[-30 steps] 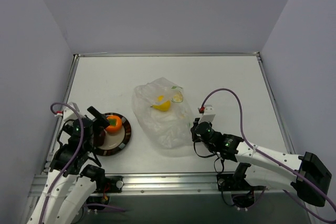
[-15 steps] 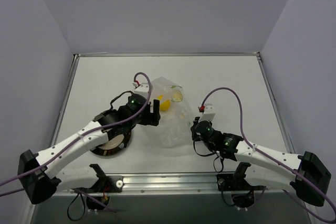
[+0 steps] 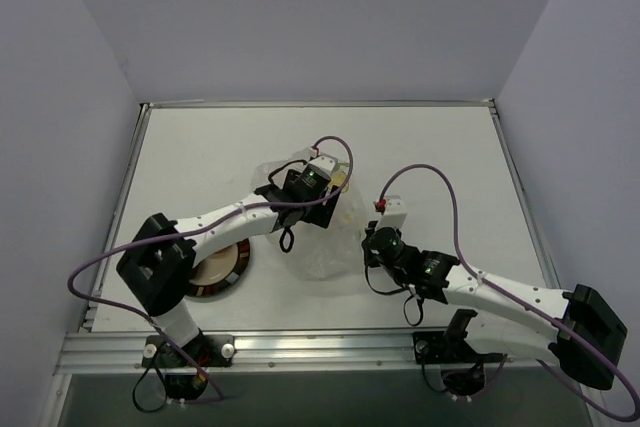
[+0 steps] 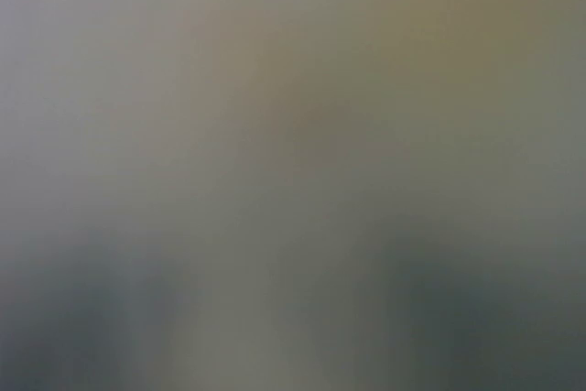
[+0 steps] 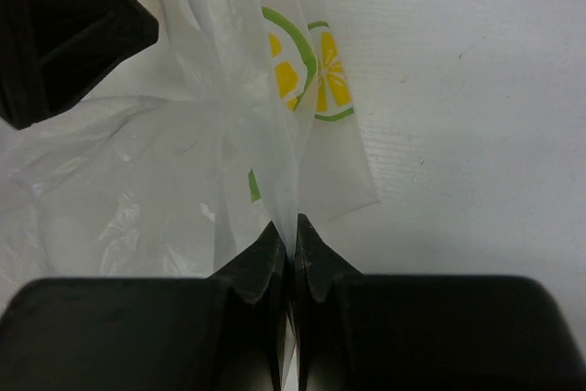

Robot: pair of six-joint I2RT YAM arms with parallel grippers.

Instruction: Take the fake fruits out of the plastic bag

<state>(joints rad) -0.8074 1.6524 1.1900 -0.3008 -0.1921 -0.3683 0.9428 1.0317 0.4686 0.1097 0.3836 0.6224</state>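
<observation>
The plastic bag [image 3: 330, 245] is lying crumpled pretty much in the middle of the worktop [image 3: 200, 152], between the two arms. It's clear, wrinkly film.

Setting-wise it's a plain box: pale grey-lilac walls [image 3: 320, 27] on three sides. The worktop is flat, matte white and a bit grainy up close, with a thin metal frame round it and a metal rail [image 3: 320, 349] along the near edge where the arms are bolted.

The left arm stretches diagonally from its base up over the bag, and the left tool [image 3: 318, 205] sits right on top of the upper part of the film. It's wide open and doesn't have anything, though its own camera shows only a grey-brown blur. Looks like its black body is the dark block in the top left corner of the right wrist view.

The round black-rimmed plate [image 3: 234, 269] is off to the left of the bag, half hidden under the left arm.

The right tool [image 3: 368, 244] is at the bag's right edge, fingers [image 5: 265, 258] squeezed together with a pleat of film pinched between them.

Green and yellow lemon-slice prints [image 5: 302, 66] are on the film just past those fingers. There's also a sliver of yellow at the very top of that view, but I can't tell whether it's print or fruit.
</observation>
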